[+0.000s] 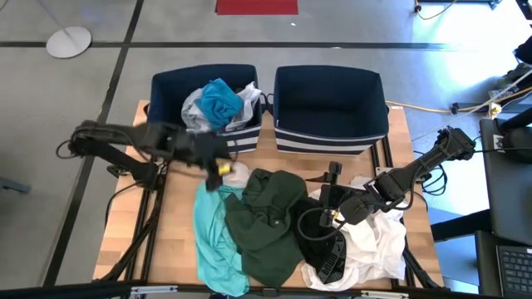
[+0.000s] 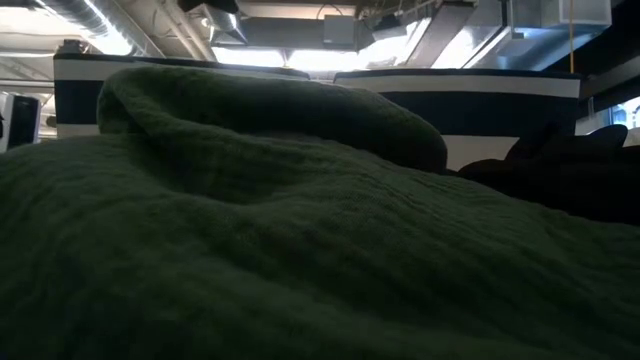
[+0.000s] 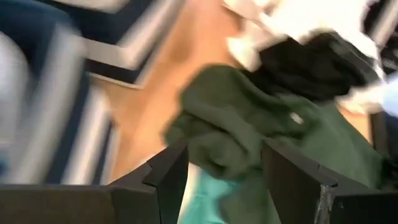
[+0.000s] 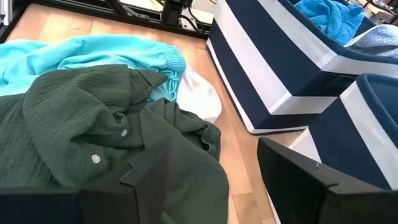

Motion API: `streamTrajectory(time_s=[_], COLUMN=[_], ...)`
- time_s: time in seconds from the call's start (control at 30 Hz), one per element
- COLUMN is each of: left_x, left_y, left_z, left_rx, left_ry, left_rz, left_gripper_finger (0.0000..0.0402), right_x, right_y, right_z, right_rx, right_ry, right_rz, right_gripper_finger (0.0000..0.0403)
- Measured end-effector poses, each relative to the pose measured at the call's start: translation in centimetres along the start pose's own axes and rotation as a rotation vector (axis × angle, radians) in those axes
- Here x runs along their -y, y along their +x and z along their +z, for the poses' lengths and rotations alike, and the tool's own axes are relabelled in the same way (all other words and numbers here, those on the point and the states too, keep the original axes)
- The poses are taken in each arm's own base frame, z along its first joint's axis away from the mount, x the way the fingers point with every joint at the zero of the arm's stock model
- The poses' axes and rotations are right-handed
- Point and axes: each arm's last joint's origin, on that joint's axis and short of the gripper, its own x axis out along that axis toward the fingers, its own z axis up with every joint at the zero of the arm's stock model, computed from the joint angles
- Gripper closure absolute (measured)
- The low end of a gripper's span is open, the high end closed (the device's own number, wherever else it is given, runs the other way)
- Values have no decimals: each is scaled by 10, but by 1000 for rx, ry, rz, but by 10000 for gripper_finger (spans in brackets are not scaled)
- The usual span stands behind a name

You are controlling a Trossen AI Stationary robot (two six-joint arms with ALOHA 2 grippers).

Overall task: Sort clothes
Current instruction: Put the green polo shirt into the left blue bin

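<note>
Only the high and right wrist views show the blue garment (image 1: 220,101) in the left bin (image 1: 166,93); the pile (image 1: 274,220) lies on the table (image 1: 170,241). Left gripper (image 1: 218,173) and right gripper (image 1: 337,214) hang spread, empty. A green shirt (image 2: 250,230) blocks the low view.

No text, label, brand, number or sign can be read in any of the views.
</note>
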Motion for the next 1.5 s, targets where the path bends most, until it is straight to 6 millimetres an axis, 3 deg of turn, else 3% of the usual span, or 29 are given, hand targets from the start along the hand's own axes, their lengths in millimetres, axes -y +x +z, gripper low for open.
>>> streamTrajectory(time_s=[0.23, 0.73, 1.1, 1.5], left_x=[48, 101, 116, 117], left_y=[37, 119, 162, 215], left_z=[-29, -64, -83, -116], left_rx=[-6, -109, -201, -330], left_ry=[75, 225, 271, 357], left_rz=[-110, -151, -208, -93], left_gripper_finger=[214, 215, 215, 215], right_x=[0, 0, 0, 0], right_y=[0, 0, 0, 0], right_z=[0, 0, 0, 0], right_rx=[1, -2, -3, -3], right_ry=[1, 9, 7, 7], right_rz=[0, 6, 9, 8], right_gripper_finger=[169, 169, 169, 169])
